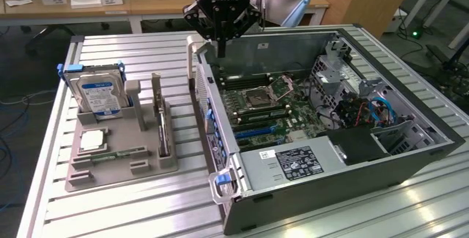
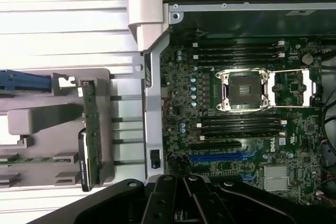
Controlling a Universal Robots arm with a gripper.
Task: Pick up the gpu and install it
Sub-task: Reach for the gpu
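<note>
End effector (image 2: 184,182) clenched, empty, above case (image 2: 152,114) wall; gpu (image 2: 90,135) upright in holder (image 2: 47,119) alongside. Risk: descending clenched, fingers knock card over.

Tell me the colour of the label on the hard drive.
The hard drive label is blue with white, best seen in the exterior view.

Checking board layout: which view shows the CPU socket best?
Wrist view: it looks straight down on the CPU socket, so the metal frame and dark centre are all visible. The exterior view shows the socket obliquely, with less of its centre visible.
</note>
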